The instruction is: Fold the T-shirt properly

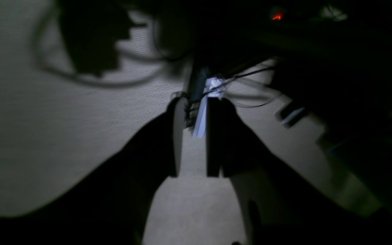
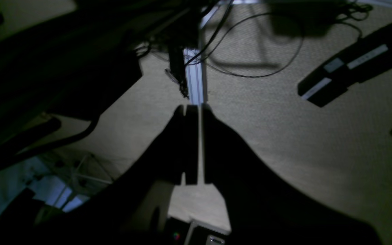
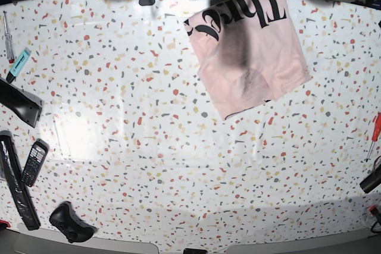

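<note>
The pale pink T-shirt [image 3: 250,52] lies folded into a tilted rectangle at the far right of the speckled table [image 3: 149,147], with black lettering showing along its far edge and a dark shadow across its middle. Neither arm shows in the base view. In the left wrist view my left gripper [image 1: 196,105] hangs over beige carpet, its jaws apart with nothing between them. In the right wrist view my right gripper [image 2: 196,107] is shut on nothing, with only a thin slit between its fingers. The T-shirt is out of both wrist views.
On the table's left edge lie a black phone [image 3: 34,162], a long black bar [image 3: 15,182], a game controller [image 3: 70,223], a black wedge [image 3: 21,104] and a teal marker [image 3: 19,63]. A red screwdriver [image 3: 374,132] lies at the right edge. Cables and an aluminium post [image 2: 196,75] stand over the carpet.
</note>
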